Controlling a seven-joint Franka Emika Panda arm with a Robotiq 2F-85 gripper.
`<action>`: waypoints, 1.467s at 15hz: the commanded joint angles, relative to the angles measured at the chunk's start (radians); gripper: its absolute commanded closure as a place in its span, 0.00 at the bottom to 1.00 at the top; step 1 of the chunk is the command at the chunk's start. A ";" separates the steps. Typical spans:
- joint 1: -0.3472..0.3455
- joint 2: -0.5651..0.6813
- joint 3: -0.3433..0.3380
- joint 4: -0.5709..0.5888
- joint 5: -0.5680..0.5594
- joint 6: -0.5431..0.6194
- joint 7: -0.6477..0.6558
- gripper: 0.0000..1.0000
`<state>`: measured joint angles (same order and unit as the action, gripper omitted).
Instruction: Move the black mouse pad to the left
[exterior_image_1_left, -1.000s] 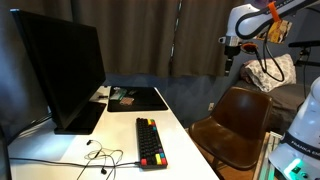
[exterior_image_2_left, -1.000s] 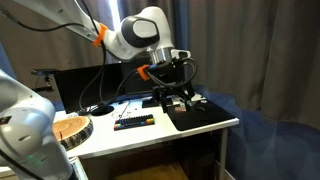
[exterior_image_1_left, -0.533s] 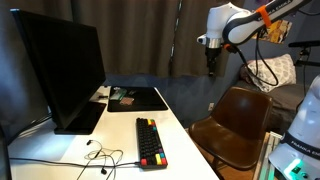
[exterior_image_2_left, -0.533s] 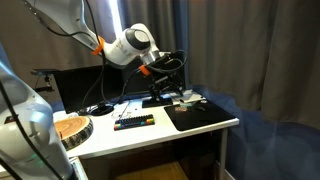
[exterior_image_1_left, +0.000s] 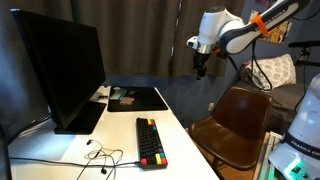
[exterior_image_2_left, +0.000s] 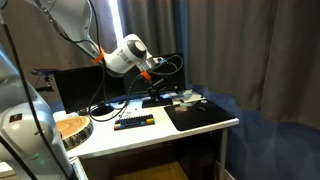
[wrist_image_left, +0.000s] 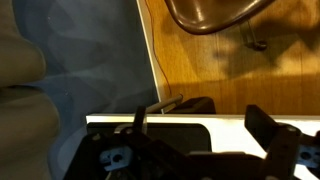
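Observation:
The black mouse pad (exterior_image_1_left: 140, 99) lies flat at the far end of the white table, beside the monitor's right edge. It also shows near the table's front corner in an exterior view (exterior_image_2_left: 201, 115) and in the wrist view (wrist_image_left: 180, 135). My gripper (exterior_image_1_left: 201, 68) hangs in the air to the right of the table, well above the pad and apart from it. In an exterior view it is above the pad's rear edge (exterior_image_2_left: 163, 88). In the wrist view its fingers (wrist_image_left: 205, 120) stand wide apart with nothing between them.
A big black monitor (exterior_image_1_left: 60, 70) stands on the table's left side. A narrow keyboard with coloured keys (exterior_image_1_left: 150, 142) lies near the front. Cables (exterior_image_1_left: 100, 156) lie beside it. A brown chair (exterior_image_1_left: 238, 118) stands right of the table. Small items (exterior_image_1_left: 122, 98) sit on the pad.
The arm has swung its gripper leftward toward the table in one exterior view and lowered it a little. The mouse pad has not moved.

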<state>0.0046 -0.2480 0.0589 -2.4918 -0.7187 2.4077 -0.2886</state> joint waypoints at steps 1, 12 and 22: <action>0.011 0.000 -0.011 0.001 -0.001 -0.003 -0.002 0.00; 0.061 0.150 0.072 -0.006 -0.144 0.178 0.127 0.00; 0.061 0.439 0.056 0.150 -0.597 0.211 0.580 0.00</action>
<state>0.0683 0.0914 0.1422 -2.4327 -1.1336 2.5969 0.1302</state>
